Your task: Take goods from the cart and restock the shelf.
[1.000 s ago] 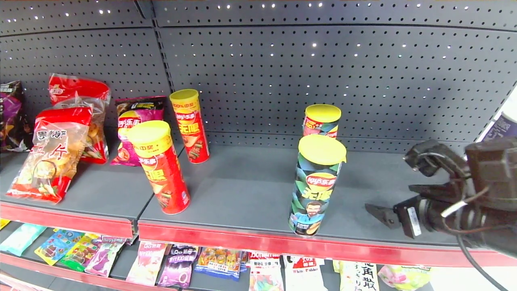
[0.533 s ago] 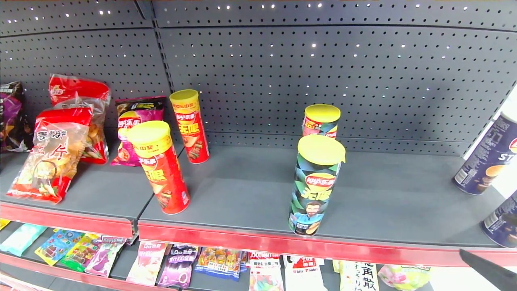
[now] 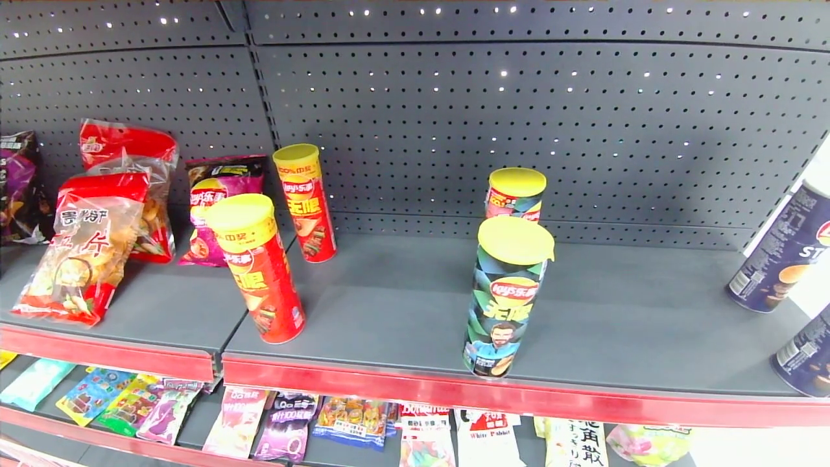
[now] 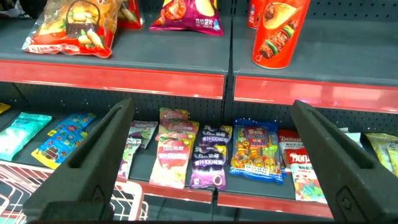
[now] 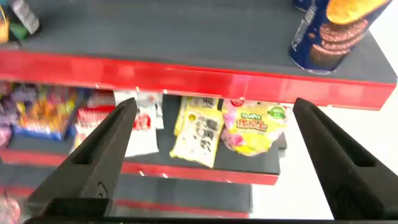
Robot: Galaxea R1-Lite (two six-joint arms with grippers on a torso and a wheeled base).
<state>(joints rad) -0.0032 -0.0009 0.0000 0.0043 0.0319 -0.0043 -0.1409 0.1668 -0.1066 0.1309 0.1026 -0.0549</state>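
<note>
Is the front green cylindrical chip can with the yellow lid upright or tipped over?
Upright: the green chip can stands on its base on the grey shelf, yellow lid uppermost.

Shows in the left claw two matte black fingers, long slab-sided wedges narrowing from broad bases to blunt tips, with a stepped ridge running along each inner edge. Repeats the same build in the right claw: plain, dull black fingers with a small round dimple near the wide end.
</note>
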